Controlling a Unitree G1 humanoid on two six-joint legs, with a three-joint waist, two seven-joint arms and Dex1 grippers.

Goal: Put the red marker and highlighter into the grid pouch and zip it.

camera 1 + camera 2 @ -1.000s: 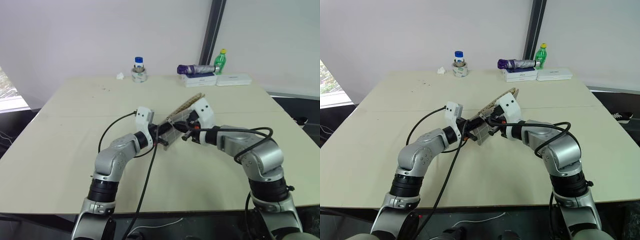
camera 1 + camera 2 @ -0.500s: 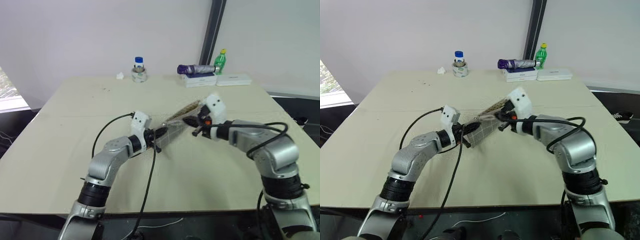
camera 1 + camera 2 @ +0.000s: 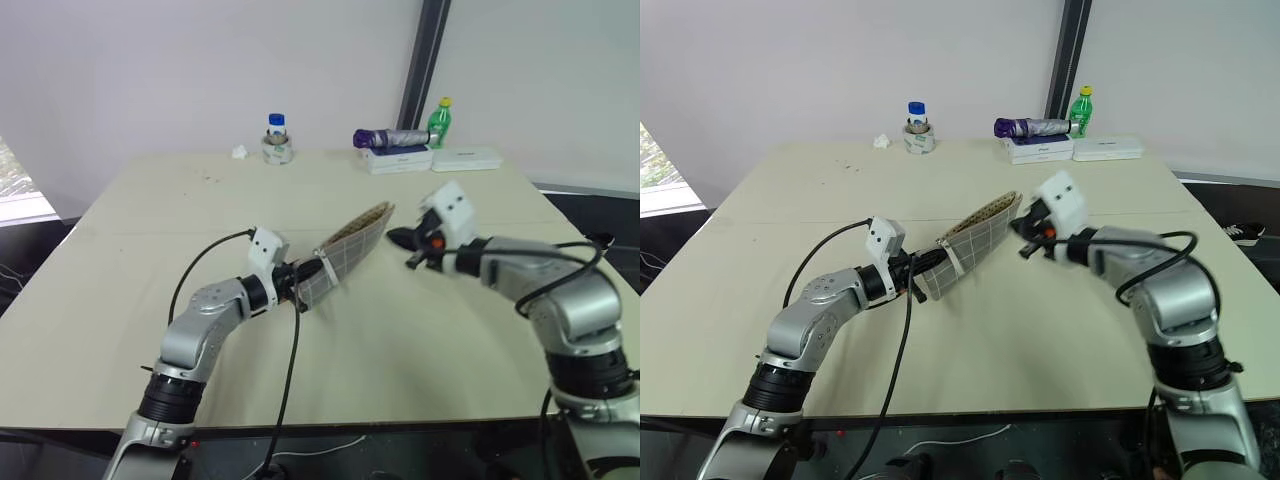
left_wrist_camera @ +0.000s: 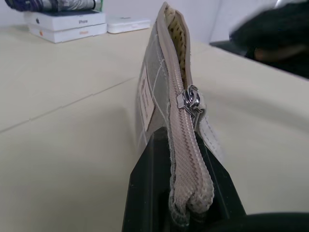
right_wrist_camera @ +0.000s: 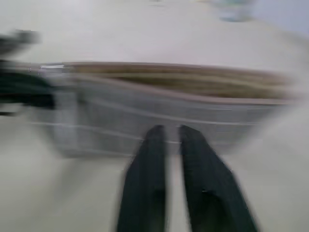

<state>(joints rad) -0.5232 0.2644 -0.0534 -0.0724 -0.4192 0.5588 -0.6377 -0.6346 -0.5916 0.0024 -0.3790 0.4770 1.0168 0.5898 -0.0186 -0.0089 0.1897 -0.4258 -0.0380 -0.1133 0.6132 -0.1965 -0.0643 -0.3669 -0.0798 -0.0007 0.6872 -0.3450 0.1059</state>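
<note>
My left gripper (image 3: pixel 296 282) is shut on one short end of the grid pouch (image 3: pixel 347 247) and holds it up off the table, slanting away to the right. In the left wrist view the black fingers (image 4: pixel 145 188) clamp the zipped end, and the metal zipper slider (image 4: pixel 191 99) sits just past them. Beyond the slider the pouch mouth gapes, showing a dotted lining. My right gripper (image 3: pixel 404 249) hovers to the right of the pouch's far end, apart from it, open with nothing between its fingers (image 5: pixel 149 159). The red marker and the highlighter are out of view.
Along the cream table's (image 3: pixel 130 300) far edge stand a blue-capped jar on a tape roll (image 3: pixel 278 140), a folded purple umbrella (image 3: pixel 390 137) on white boxes, a green bottle (image 3: pixel 440 120) and a white case (image 3: pixel 466 160). A black cable (image 3: pixel 292 370) hangs from my left arm.
My right gripper has come off the pouch, drawn back to the right and opened. My left gripper has carried the pouch a little to the left.
</note>
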